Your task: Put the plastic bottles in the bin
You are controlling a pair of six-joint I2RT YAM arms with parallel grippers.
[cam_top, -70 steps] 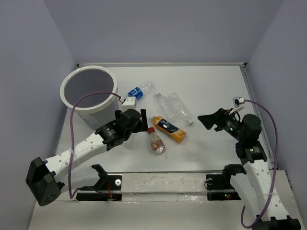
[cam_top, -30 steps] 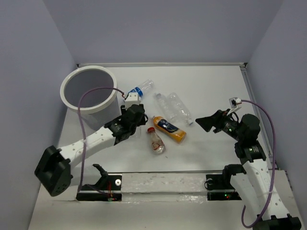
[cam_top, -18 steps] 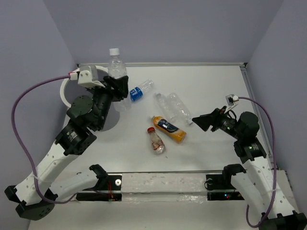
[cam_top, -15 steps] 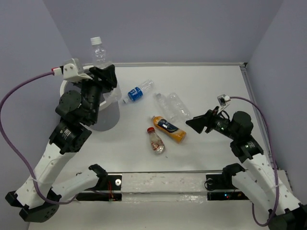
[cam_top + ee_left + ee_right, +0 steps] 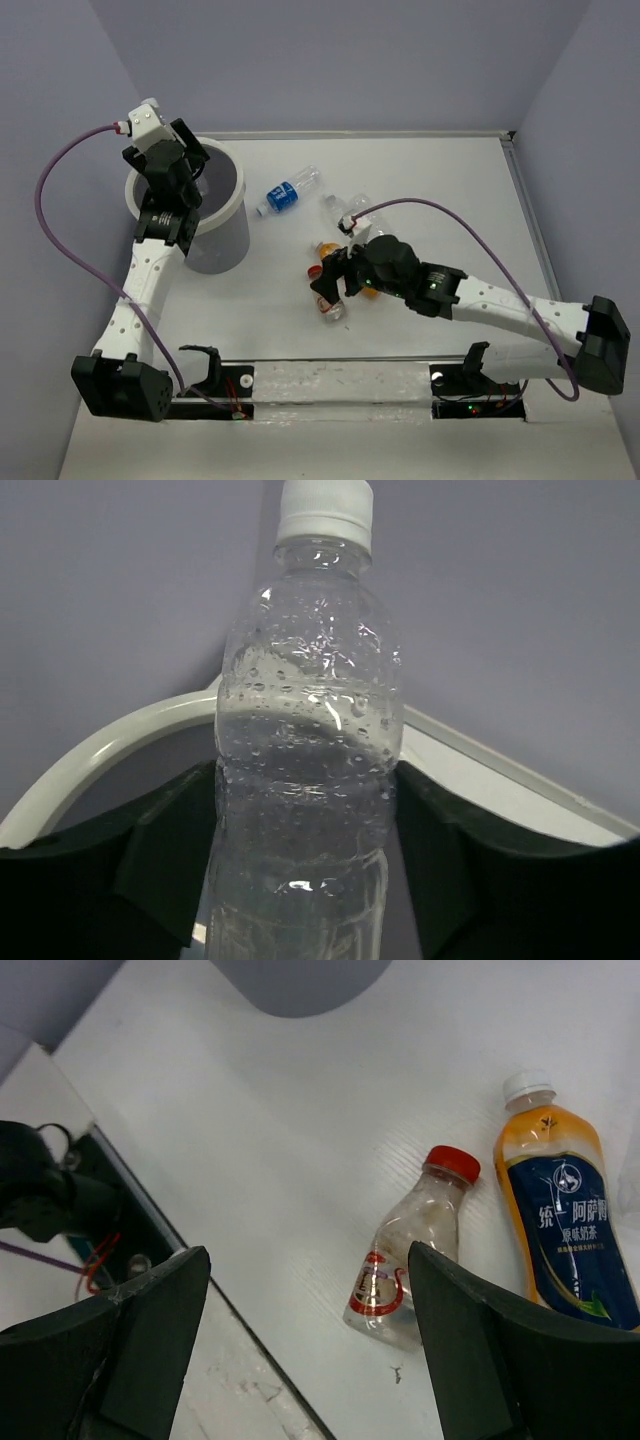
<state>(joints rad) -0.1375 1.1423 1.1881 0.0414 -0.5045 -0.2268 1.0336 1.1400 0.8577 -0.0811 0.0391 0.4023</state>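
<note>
Left arm: your left fingers (image 5: 150, 870) were clamped on a clear bottle (image 5: 305, 780), one on each side of its body. It stood upright with its white cap on top and water droplets inside. The wrist view showed the bottle above the bin (image 5: 220, 240), with the white rim curving behind it.

Right arm: your right fingers (image 5: 140, 1340) were spread wide apart and gripped nothing. They hovered over the red-capped bottle (image 5: 415, 1250), well apart from the bin.

That bottle lay on its side on the worktop (image 5: 450, 190), just beside the orange-yellow bottle (image 5: 560, 1220), which also lay flat. The blue-label bottle (image 5: 285, 190) lay on the worktop near the bin, closer to it than the other two.
</note>
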